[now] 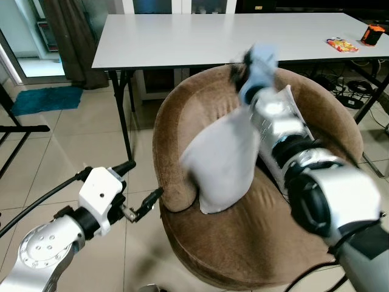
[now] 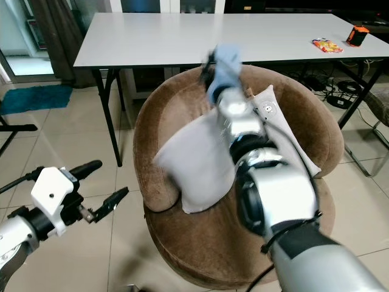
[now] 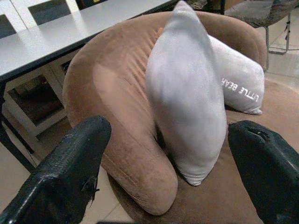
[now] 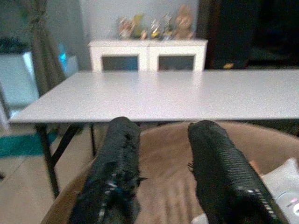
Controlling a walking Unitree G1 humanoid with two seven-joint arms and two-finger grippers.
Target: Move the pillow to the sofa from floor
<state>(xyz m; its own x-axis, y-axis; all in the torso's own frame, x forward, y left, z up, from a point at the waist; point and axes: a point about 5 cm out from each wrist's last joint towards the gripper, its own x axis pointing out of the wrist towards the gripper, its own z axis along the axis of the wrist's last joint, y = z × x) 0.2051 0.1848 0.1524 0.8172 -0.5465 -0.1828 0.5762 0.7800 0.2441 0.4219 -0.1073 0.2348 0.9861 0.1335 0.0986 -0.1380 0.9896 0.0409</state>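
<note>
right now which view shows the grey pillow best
The left wrist view: the grey pillow stands whole and unblocked on the brown round sofa. In both eye views the right arm covers part of it.

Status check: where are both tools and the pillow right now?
Right tool empty, open, over the sofa back. Left tool open, beside the sofa's outer edge. Grey pillow on the seat, leaning on the armrest; white cushion behind it.

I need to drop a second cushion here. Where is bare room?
The brown sofa has open seat in front of the grey pillow, toward its front rim. The back is crowded by the white pillow. The white table is mostly bare.
</note>
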